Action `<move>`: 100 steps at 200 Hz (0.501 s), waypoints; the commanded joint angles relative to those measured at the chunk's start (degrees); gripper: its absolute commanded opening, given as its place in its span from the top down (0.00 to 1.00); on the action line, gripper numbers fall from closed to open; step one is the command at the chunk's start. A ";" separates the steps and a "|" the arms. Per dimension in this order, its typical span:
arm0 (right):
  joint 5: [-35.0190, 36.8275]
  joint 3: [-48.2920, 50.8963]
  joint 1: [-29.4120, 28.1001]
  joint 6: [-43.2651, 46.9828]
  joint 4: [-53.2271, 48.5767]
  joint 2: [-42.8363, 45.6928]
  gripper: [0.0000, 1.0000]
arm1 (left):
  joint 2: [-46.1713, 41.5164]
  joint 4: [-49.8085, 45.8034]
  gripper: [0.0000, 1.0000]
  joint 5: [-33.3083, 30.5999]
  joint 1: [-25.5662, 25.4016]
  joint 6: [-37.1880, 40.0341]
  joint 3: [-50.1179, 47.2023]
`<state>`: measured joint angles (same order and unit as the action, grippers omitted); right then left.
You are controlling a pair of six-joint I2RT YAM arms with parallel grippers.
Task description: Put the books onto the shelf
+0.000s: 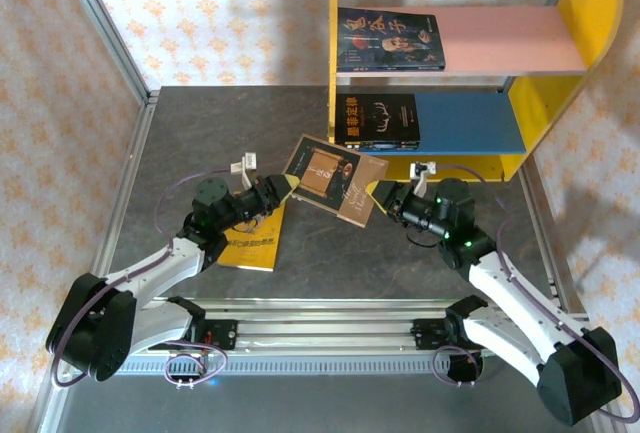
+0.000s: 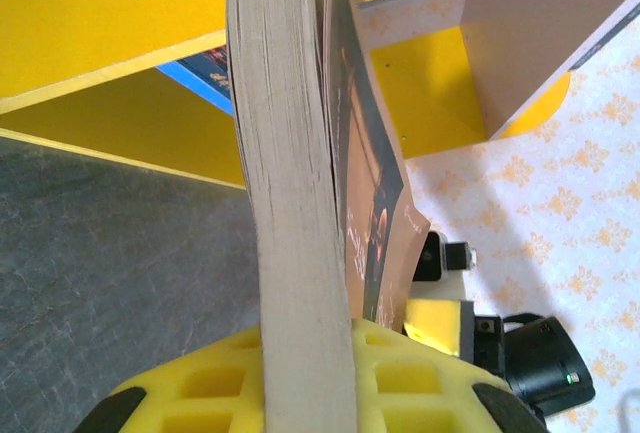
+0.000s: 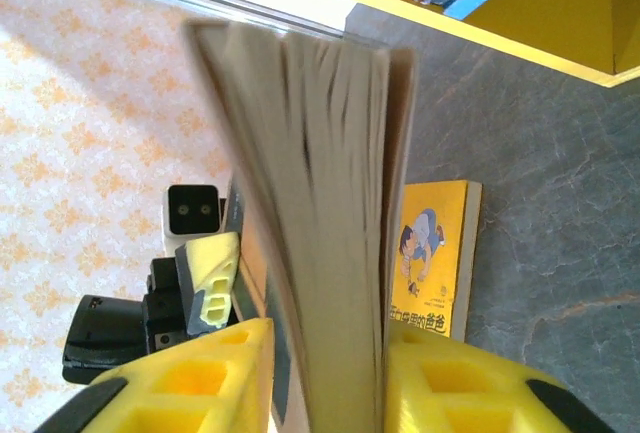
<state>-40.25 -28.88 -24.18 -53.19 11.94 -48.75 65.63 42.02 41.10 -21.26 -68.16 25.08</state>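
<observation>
1. BOTH ARMS, ONE BOOK: In front of the shelf (image 1: 590, 13) I hold a brown book (image 1: 335, 181) between my two tools. Its cover faces up and its corners sit askew to the shelf's front.
2. My left tool (image 1: 283, 190) is clamped on the book's edge farther from the shelf's round-topped panel. In the left wrist view, its yellow fingers (image 2: 200, 388) flank the grey page block.
3. My right tool (image 1: 385, 196) is opening at the opposite edge, below the shelf's lower board. In the right wrist view, yellow fingers (image 3: 450, 388) stand loosely on either side of the pages and covers.
4. My left arm (image 1: 150, 268) starts at the bench (image 1: 450, 283) edge farthest from the shelf. It folds at the elbow and reaches toward the shelf and inward, with the wrist turned to face the other tool.
5. My right arm (image 1: 510, 288) mirrors it from the other side, elbow bent and forearm angled in toward the shelf's middle.
6. A yellow book (image 1: 250, 245) with a cartoon figure lies flat on the bench, out in front of the shelf and partly under my left wrist.
7. A dark book (image 1: 390, 38) lies flat on the shelf's pink upper board (image 1: 510, 38), at the end by the straight side panel.
8. A black book (image 1: 375, 121) lies directly below it on the blue lower board (image 1: 465, 118). The right wrist view shows more spines beneath it.
</observation>
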 commanded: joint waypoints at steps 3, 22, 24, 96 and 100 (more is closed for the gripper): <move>3.21 0.89 -2.48 -2.07 4.97 1.73 0.64 | -0.57 9.02 1.00 -4.35 0.21 -2.40 -0.71; 5.44 1.39 -4.31 -2.27 5.36 1.62 0.59 | 0.72 13.28 1.00 -4.29 0.23 -4.84 -0.93; 5.64 1.44 -4.41 -2.27 5.37 1.64 0.58 | 0.90 14.67 1.00 -4.28 0.25 -5.11 -0.98; 7.37 1.86 -5.35 -2.47 6.36 0.83 0.50 | 7.04 27.09 1.00 -3.01 0.21 -11.12 -1.35; 7.44 1.75 -5.35 -2.51 6.49 0.63 0.50 | 7.33 27.60 1.00 -2.97 0.23 -11.31 -1.43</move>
<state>-34.24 -27.09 -29.10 -55.53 14.74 -48.25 72.29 58.00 38.44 -21.26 -76.69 23.75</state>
